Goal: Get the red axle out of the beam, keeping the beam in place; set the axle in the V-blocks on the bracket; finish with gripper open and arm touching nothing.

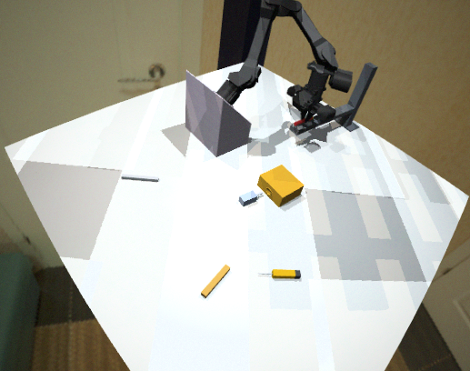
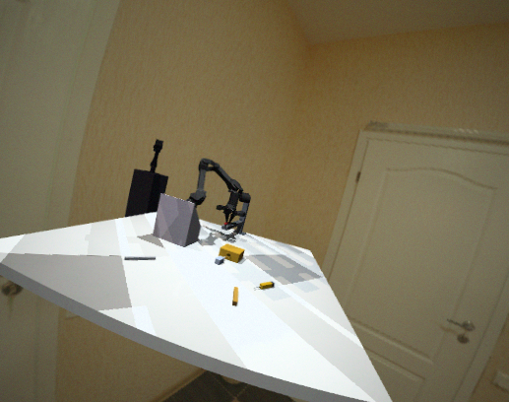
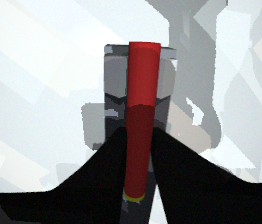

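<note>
The red axle [image 1: 300, 123] [image 2: 226, 224] [image 3: 143, 100] is held between the narrowly set fingers. In the wrist view, it projects beyond the fingertips toward twelve o'clock; its yellow-marked end points to six. It lies over the outer part of the grey bracket [image 1: 363, 86] [image 2: 245, 212] [image 3: 114, 75]; seating contact cannot be determined. The arm [image 1: 309, 32] [image 2: 222, 176] arches high, its wrist bent down toward the counter [image 1: 205, 227] [image 2: 193, 296]. In the top view, the orange-yellow beam [image 1: 283, 179] [image 2: 231, 251] stands between six and seven o'clock from the axle.
</note>
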